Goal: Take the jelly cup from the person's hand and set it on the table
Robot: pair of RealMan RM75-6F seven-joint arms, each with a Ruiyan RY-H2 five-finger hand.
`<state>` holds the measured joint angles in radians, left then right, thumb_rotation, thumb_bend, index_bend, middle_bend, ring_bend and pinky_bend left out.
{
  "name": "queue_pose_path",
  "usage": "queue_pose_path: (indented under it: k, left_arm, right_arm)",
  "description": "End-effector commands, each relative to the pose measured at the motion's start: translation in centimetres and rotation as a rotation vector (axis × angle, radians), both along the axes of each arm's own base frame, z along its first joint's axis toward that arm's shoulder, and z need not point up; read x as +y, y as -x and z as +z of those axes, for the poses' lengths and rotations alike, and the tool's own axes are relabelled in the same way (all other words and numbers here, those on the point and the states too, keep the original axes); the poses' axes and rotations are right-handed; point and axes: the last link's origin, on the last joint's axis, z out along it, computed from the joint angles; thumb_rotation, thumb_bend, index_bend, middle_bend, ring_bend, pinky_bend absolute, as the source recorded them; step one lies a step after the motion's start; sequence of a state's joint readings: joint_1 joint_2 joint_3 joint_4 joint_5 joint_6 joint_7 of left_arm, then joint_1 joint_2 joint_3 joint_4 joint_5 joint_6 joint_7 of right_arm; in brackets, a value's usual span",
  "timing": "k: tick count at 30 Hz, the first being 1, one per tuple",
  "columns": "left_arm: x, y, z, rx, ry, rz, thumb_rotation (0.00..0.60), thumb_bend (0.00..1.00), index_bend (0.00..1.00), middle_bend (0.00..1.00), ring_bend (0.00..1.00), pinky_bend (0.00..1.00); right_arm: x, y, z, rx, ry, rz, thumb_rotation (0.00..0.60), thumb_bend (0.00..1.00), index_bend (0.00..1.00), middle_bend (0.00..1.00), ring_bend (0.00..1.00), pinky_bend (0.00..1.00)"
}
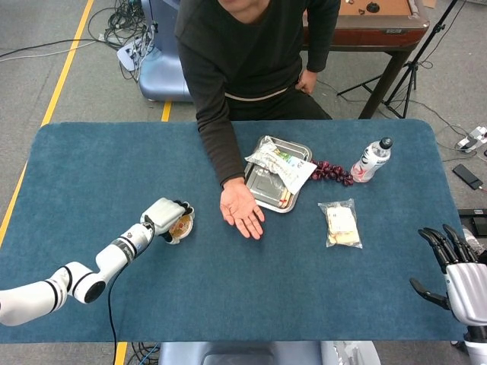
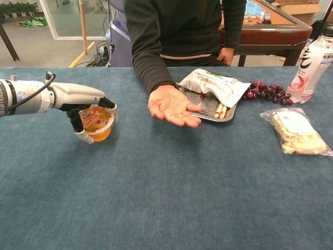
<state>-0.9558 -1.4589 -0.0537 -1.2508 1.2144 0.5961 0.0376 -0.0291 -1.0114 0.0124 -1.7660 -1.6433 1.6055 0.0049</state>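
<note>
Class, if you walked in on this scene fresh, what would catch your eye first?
First, the white left hand at the table's left, gripping an orange jelly cup low over the blue table. Next, the person's hand, palm up and empty, at centre beside a metal tray.
</note>
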Motion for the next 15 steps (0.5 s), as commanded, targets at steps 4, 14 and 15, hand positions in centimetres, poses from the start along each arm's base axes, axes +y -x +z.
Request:
queue_pose_path:
  k: [4, 14, 15]
  left_arm:
    - [-0.2, -0.5, 1.0, -0.075, -0.048, 0.023, 0.600, 0.17, 0.00, 0.00, 0.00, 0.24]
    - [-2.1, 1.2, 7.5, -0.183, -0.173, 0.092, 0.600, 0.17, 0.00, 0.00, 0.00, 0.24]
    - [-2.6, 1.8, 8.3, -0.194, -0.195, 0.108, 0.600, 0.17, 0.00, 0.00, 0.00, 0.24]
  right_arm:
    - [0.1, 0.0, 0.1, -0.004, 0.003, -0.001, 0.600, 0.15, 0.13, 0.15, 0.00, 0.16]
    - [-0.1, 0.0, 0.3, 0.000, 0.001, -0.003, 0.600, 0.15, 0.13, 0.15, 0.00, 0.16]
    - [-0.2, 0.0, 0.2, 0.001, -0.004, -0.005, 0.600, 0.15, 0.13, 0.15, 0.00, 0.16]
